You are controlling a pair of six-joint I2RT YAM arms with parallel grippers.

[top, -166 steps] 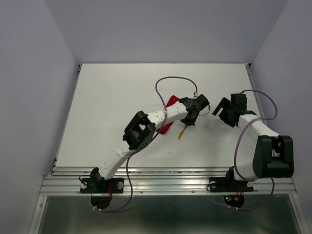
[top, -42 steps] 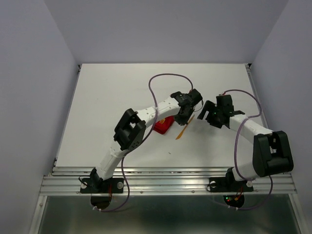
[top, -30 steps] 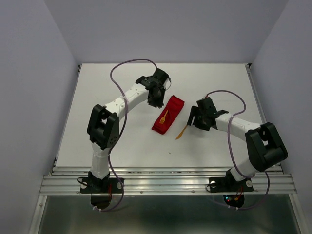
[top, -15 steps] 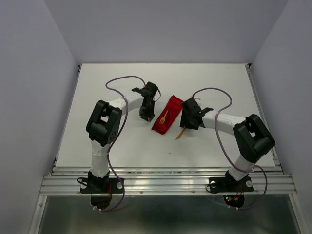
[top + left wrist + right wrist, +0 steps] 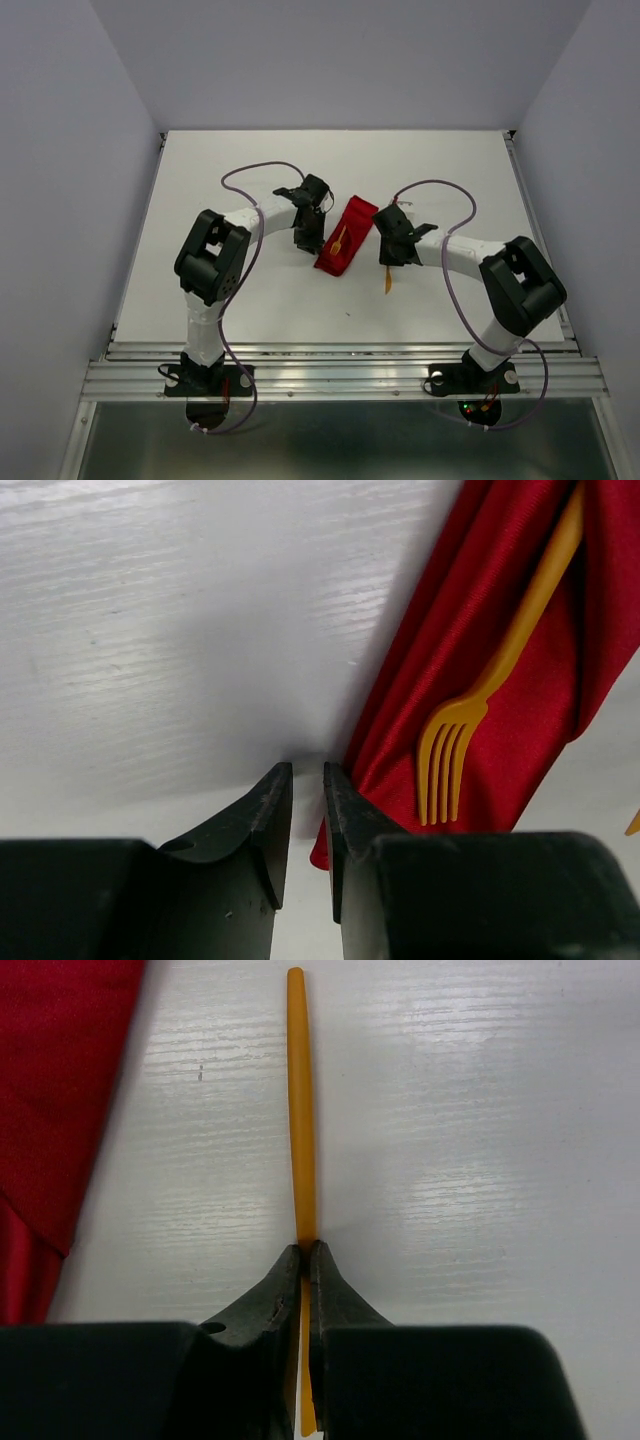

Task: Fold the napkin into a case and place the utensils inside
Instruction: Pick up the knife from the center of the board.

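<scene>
Right fingers [image 5: 262, 1305] around orange stick [image 5: 299, 1110]

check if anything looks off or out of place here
The fork lies on top of the folded red case, in plain view rather than tucked inside. The plain orange stick is off the case, beside it, pinched in the right gripper. Nothing looks damaged.

The white-and-black left arm [image 5: 212, 262] rises from the lower left of the overhead view, bends at its elbow and reaches right toward centre. Its black two-finger left gripper [image 5: 307, 772] points down, jaws a narrow slit apart with nothing between them. The right arm [image 5: 520, 285] mirrors it from the lower right. The right gripper [image 5: 304, 1250] is pinched on a thin orange plastic stick [image 5: 298, 1110].
</scene>
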